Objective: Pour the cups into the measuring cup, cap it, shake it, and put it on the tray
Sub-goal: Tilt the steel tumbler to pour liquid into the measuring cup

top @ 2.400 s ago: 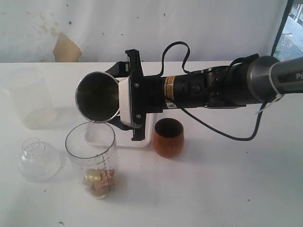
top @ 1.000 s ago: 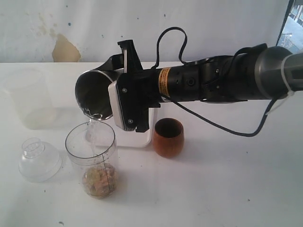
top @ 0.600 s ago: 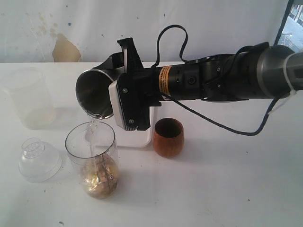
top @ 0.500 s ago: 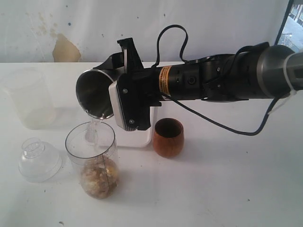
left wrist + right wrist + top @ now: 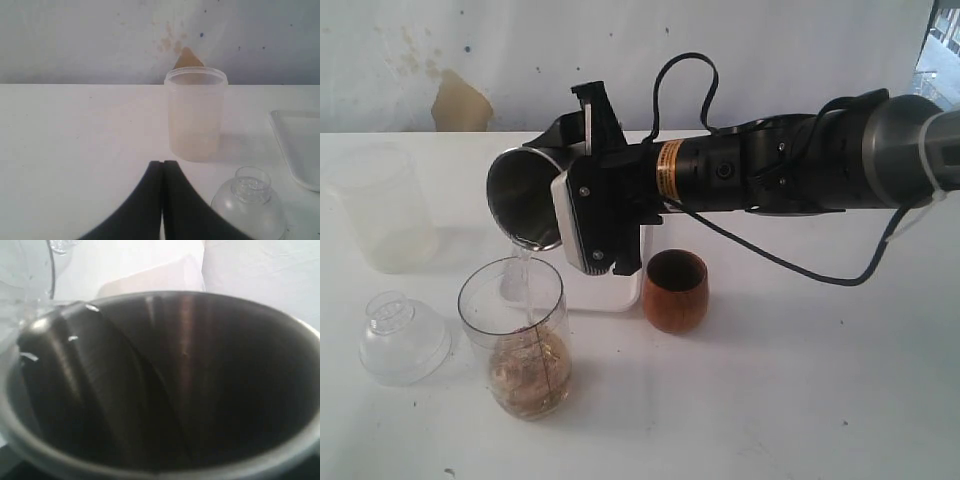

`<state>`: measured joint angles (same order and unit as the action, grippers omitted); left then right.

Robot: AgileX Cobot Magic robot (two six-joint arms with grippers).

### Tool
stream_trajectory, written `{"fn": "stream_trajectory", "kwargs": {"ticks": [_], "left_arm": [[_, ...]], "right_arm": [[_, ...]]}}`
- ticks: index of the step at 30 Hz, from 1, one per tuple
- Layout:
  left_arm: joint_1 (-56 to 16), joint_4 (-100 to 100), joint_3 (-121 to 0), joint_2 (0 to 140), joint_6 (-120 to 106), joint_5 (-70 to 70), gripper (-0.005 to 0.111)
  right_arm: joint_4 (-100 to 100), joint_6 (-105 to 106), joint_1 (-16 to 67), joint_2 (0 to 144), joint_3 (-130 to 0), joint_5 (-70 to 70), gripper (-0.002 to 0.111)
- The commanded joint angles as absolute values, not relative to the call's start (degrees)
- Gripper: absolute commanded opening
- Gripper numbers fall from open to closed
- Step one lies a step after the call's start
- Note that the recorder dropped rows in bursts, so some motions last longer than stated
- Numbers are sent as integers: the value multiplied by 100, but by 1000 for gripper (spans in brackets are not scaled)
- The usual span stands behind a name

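Note:
My right gripper is shut on the stainless-steel tumbler, holding it tipped with its mouth down over the measuring cup. A thin stream of clear liquid runs from the tumbler's lip into the measuring cup, which holds brownish bits in liquid at its bottom. In the right wrist view the tumbler's dark inside fills the picture. The brown wooden cup stands upright to the right of the measuring cup. The white tray is mostly hidden behind the gripper. My left gripper is shut and empty, well above the table.
A clear domed lid lies left of the measuring cup and shows close to the left gripper. A frosted plastic cup stands at the back left. The tray's edge shows in the left wrist view.
The tumbler tipped further and began pouring; the stream keeps running and the liquid in the measuring cup has risen over the bits. The left gripper has not moved.

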<state>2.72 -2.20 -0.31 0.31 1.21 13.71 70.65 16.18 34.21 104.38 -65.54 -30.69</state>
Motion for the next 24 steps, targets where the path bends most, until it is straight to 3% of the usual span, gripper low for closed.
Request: {"fn": "stream_trajectory", "kwargs": {"ticks": [1,13,24], "left_arm": [[257,-261,0,0,124,1332,0],[257,-261,0,0,124,1332,0],[257,-261,0,0,124,1332,0]], "right_arm": [[6908,533,3426,10341,-6623,-3172,0],[7760,743,3426,10341,-6623,-3427,0],[8097,1264,3777,10341,-6623,-2417,0]]}}
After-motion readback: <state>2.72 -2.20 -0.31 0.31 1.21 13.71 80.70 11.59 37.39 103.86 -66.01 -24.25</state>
